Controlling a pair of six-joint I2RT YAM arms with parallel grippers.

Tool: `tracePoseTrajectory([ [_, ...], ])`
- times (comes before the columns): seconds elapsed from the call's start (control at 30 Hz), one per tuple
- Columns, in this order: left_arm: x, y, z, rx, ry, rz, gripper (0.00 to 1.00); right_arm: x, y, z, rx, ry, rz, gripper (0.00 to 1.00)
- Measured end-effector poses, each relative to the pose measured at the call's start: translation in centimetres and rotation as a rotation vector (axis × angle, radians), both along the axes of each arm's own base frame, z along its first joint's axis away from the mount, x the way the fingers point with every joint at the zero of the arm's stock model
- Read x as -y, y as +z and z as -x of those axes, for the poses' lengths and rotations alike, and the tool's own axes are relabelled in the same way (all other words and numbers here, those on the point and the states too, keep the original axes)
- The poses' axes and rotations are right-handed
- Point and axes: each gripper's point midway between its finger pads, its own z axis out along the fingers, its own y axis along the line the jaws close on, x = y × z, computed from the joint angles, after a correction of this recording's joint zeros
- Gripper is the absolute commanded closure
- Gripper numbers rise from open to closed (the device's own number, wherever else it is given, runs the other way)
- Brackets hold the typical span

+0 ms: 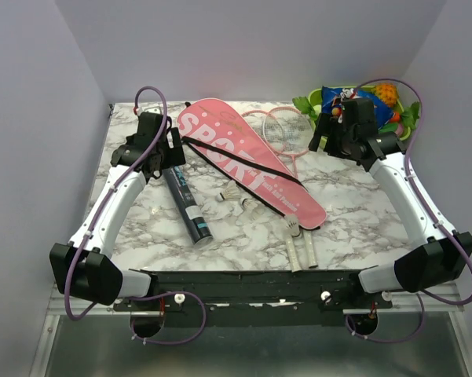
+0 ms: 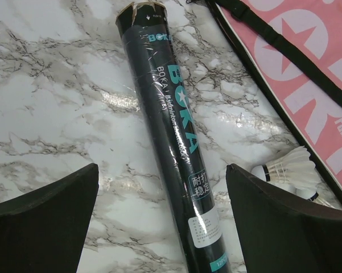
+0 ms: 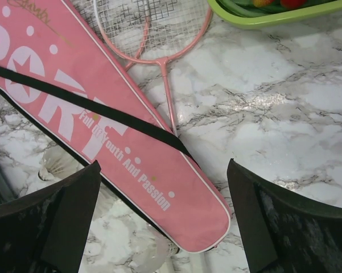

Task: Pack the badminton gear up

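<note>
Gear loose on the table point(image 1: 353, 212), nothing packed yet.
Left gripper point(image 2: 162, 170) hung spread wide over the tube point(image 2: 169, 142), one finger to each side of the barrel and neither touching it; I judged this a line-up for a crosswise grasp. Right gripper point(image 3: 164, 165) was likewise spread and empty, above the narrow end of the bag point(image 1: 251, 161). The bag lay flat and diagonal mid-table with its strap point(image 3: 102, 111) across it; I could not tell whether it was open. The rackets point(image 1: 287, 126) lay partly under it, heads out toward the tray point(image 3: 256, 20) and handles out at the near end, so the bag probably needs lifting first. The shuttlecocks point(image 1: 234, 194) were scattered between tube and bag.
</note>
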Motion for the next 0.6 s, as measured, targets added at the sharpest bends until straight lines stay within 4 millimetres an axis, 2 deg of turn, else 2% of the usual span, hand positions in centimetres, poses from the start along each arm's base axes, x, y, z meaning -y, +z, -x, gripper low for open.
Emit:
tracePoseTrajectory([
  [0.2,0.2,0.2,0.2,-0.002,-0.005,0.010,0.01,0.3,1.9,-0.2,0.040,-0.015,0.009,0.00],
  [0.6,-0.2,-0.4,1.0,-0.042,0.021,0.016,0.01,0.5,1.7,0.0,0.032,-0.005,0.023,0.00],
])
